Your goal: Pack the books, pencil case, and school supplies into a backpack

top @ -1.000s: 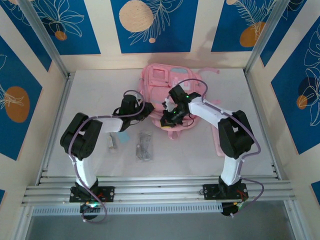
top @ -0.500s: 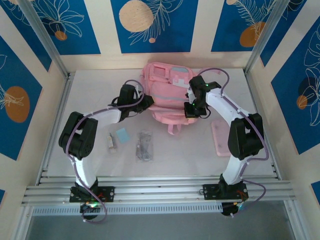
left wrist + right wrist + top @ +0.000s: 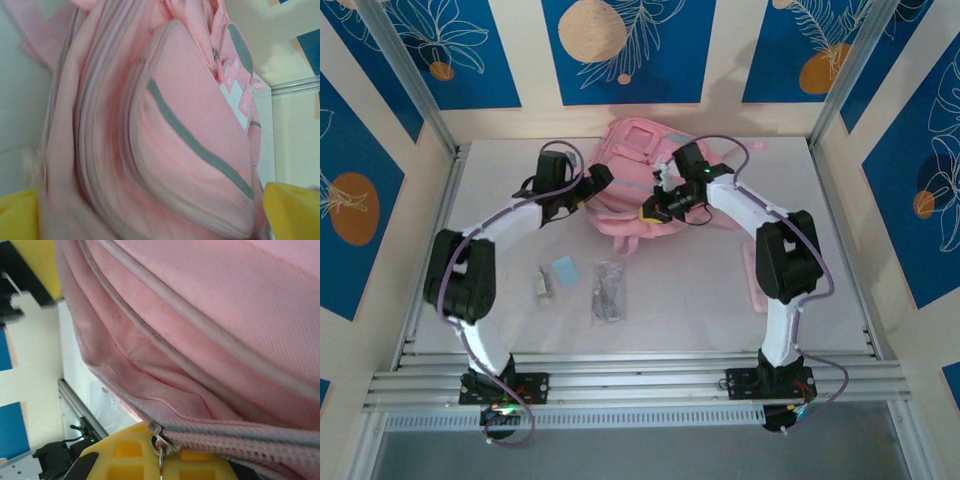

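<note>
- The backpack (image 3: 628, 172) lies front-up at the far middle of the surface (image 3: 700, 290), its long axis running roughly away from the arm bases and its patch toward the far wall.
- Its zipper pull (image 3: 159, 442) sits at the seam on the near edge. In the right wrist view the right fingers (image 3: 135, 460) are closed together on it, with the tab pinched between them.
- The left fingers (image 3: 292, 210) are spread wide at the backpack's left side. The front pocket bulges between them, and I cannot tell whether they press on the fabric.
- The zipper track runs away from the right fingers along the bag's edge, so the coming pull probably has to follow that curve. The left arm is placed to brace the bag against it.
- Still lying outside the bag, nearer the bases, are the clear packet (image 3: 609, 292), the light-blue square (image 3: 563, 269) and the white piece (image 3: 542, 285), which is closest to the left arm.
- The pencil case (image 3: 752, 290) lies to the right, partly under the right arm.
- Judging by this, packing is at the opening stage.
</note>
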